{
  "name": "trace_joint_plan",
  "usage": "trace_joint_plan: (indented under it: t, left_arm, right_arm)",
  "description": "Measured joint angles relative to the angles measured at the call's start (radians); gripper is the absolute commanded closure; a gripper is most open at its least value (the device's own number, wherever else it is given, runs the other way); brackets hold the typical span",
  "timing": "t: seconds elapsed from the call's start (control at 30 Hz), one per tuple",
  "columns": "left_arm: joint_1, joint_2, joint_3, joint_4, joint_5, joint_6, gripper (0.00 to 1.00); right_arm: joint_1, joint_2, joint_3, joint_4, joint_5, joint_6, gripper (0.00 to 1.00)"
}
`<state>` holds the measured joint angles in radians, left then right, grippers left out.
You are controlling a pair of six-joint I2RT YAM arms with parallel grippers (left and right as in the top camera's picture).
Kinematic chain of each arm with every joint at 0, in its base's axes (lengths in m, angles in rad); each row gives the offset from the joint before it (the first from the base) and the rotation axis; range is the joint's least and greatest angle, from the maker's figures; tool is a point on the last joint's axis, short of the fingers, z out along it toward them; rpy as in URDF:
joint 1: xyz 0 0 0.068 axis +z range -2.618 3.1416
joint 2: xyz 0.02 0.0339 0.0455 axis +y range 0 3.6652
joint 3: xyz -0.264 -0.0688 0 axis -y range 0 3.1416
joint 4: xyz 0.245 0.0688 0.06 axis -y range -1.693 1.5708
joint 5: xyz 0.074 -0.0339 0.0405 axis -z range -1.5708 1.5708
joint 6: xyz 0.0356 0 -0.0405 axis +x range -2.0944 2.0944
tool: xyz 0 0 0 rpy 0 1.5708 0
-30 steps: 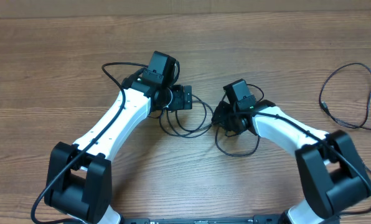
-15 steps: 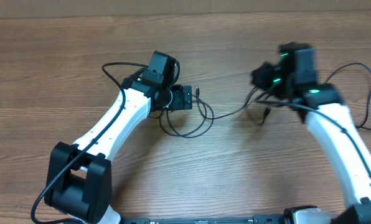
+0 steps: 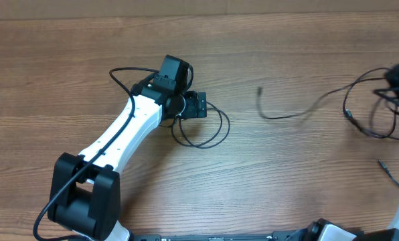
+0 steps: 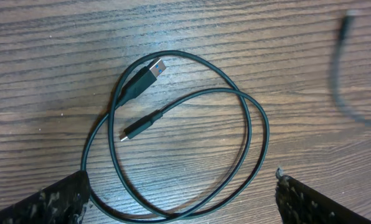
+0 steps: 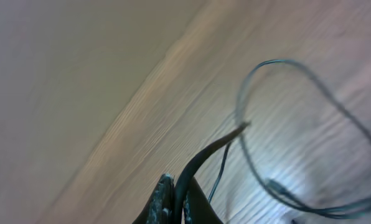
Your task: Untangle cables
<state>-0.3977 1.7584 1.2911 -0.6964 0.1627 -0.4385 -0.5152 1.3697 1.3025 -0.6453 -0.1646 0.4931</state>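
Only R wrist cam shows R fingers (image 5: 162, 200) pinching a cable (image 5: 210, 149).

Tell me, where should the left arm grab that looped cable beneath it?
Probably the big flat plug, taken from straight above by the left gripper, which hangs open over the cable. The plug is the stiffest, thickest part and lies flat on the table; the jaws should close across its narrow sides, minding the strand close alongside.
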Motion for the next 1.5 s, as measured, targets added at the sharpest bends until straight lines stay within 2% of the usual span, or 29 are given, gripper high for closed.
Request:
trace_joint_plan:
  t: [0.2,0.4,0.43,0.47,0.5,0.57,0.63,0.97,1.1,1.3,1.43,1.5]
  left_arm:
    - [0.0,0.0,0.0,0.0,0.0,0.0,0.05]
    - [0.0,0.0,0.0,0.0,0.0,0.0,0.05]
    - [0.0,0.0,0.0,0.0,0.0,0.0,0.05]
    - [0.0,0.0,0.0,0.0,0.0,0.0,0.05]
    - [0.0,0.0,0.0,0.0,0.0,0.0,0.05]
    - [0.0,0.0,0.0,0.0,0.0,0.0,0.04]
    - [0.0,0.0,0.0,0.0,-0.001,0.0,0.04]
    - [0.0,0.0,0.0,-0.037,-0.055,0.0,0.04]
    - [0.0,0.0,0.0,-0.072,-0.131,0.0,0.05]
    - [0.0,0.0,0.0,-0.09,-0.233,-0.019,0.05]
    - [0.003,0.0,0.0,-0.09,-0.284,-0.053,0.05]
    - [0.008,0.0,0.0,-0.09,-0.291,-0.068,0.11]
  right_arm:
    - [-0.183,0.0,0.0,0.035,-0.002,0.071,0.96]
    - [-0.229,0.0,0.001,0.073,-0.005,0.117,0.96]
    - [-0.229,0.0,0.001,0.075,-0.005,0.121,0.91]
    - [-0.229,0.0,0.001,0.068,-0.011,0.127,0.76]
    - [-0.229,0.0,0.001,0.063,-0.014,0.125,0.54]
    - [-0.225,0.004,0.001,0.046,-0.06,0.113,0.18]
    - [-0.214,0.013,0.003,0.019,-0.115,0.081,0.09]
    - [-0.016,0.036,0.007,-0.249,-0.232,-0.114,0.09]
    - [0.169,0.038,0.007,-0.34,-0.242,-0.217,0.09]
    - [0.478,0.098,0.008,-0.372,-0.239,-0.291,0.1]
    - [0.649,0.209,0.009,-0.365,-0.198,-0.303,0.14]
    - [0.708,0.265,0.009,-0.351,-0.192,-0.302,0.21]
